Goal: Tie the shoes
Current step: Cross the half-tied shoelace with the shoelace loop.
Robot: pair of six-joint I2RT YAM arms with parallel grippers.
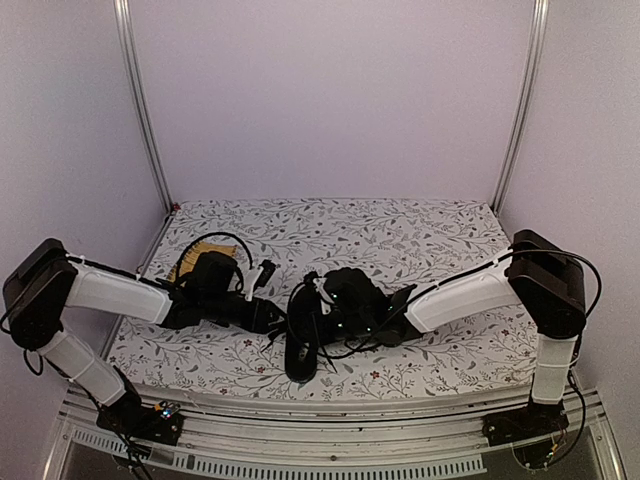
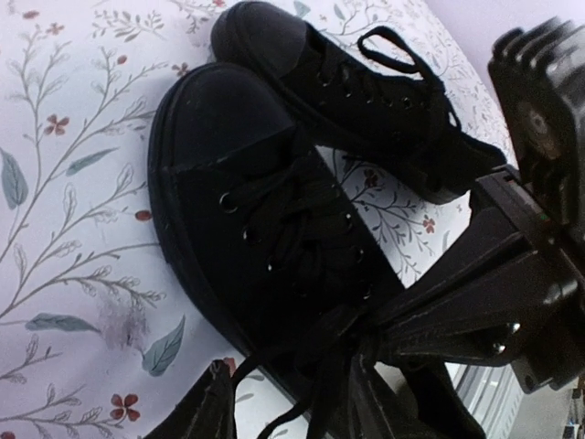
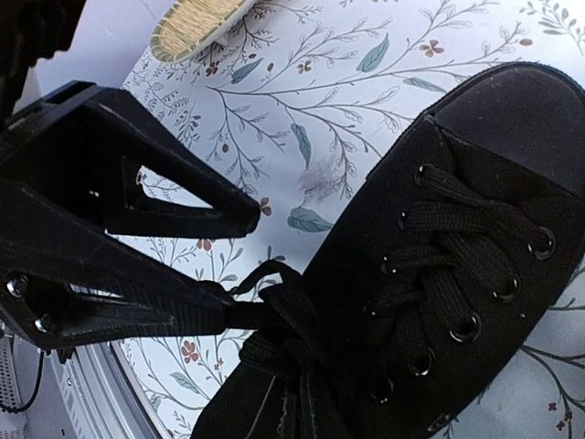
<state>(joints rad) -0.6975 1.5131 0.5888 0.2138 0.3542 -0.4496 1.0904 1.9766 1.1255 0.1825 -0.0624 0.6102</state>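
Observation:
Two black canvas shoes lie side by side mid-table. The near shoe (image 1: pixel 300 345) (image 2: pixel 247 219) (image 3: pixel 457 265) has its toe to the back, and its loose black laces (image 3: pixel 274 311) gather at the tongue. The second shoe (image 2: pixel 366 101) lies just beyond it. My right gripper (image 1: pixel 318 322) (image 3: pixel 292 380) (image 2: pixel 370 329) is shut on the laces at the near shoe's tongue. My left gripper (image 1: pixel 272 318) (image 2: pixel 288 380) (image 3: pixel 233 261) stands open right beside it. A lace strand runs between its fingers, and the lower fingertip (image 3: pixel 206 315) touches the lace.
A yellow woven mat (image 1: pixel 185 268) (image 3: pixel 196 27) lies at the left rear, behind the left arm. The floral tablecloth (image 1: pixel 420 235) covers the table, with metal frame posts at both back corners and the table's front rail close below the shoes.

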